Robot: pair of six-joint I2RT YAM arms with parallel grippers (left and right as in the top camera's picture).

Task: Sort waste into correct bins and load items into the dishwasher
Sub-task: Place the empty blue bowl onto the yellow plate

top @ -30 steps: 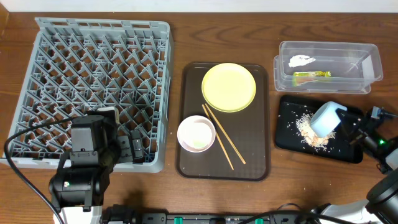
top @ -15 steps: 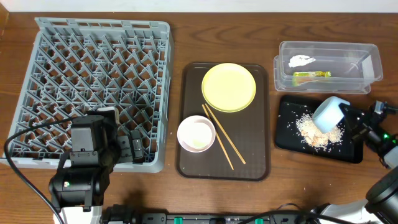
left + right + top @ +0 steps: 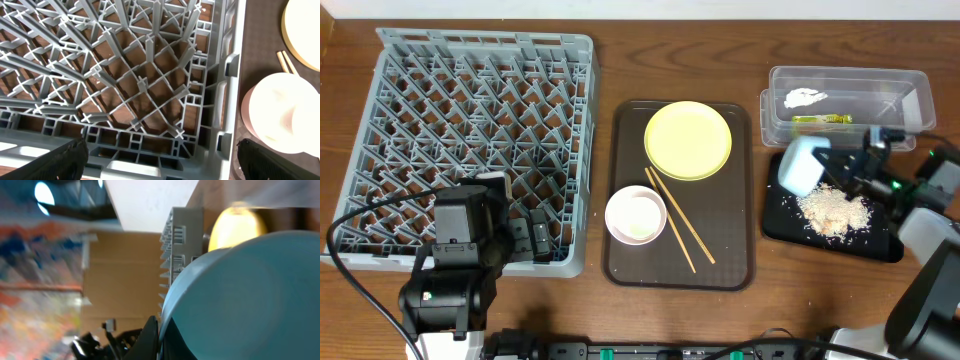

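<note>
Grey dish rack [image 3: 470, 130] takes the left of the desk [image 3: 780, 300]. My left end effector [image 3: 160, 162] sits over its near right corner, fingers [image 3: 55, 160] spread wide, holding nothing. Dark brown serving tray [image 3: 620, 260] at centre carries the yellow plate [image 3: 688, 140], white bowl [image 3: 636, 215] and two chopsticks [image 3: 680, 225]. Clear tub [image 3: 910, 110], far right, holds tissue [image 3: 805, 98] and wrapper [image 3: 820, 119]. Black tray [image 3: 780, 225] before it bears the crumbs [image 3: 835, 210]. My right end effector [image 3: 828, 165] grips the light-blue bowl [image 3: 800, 165], tipped sideways over that tray's left edge.
</note>
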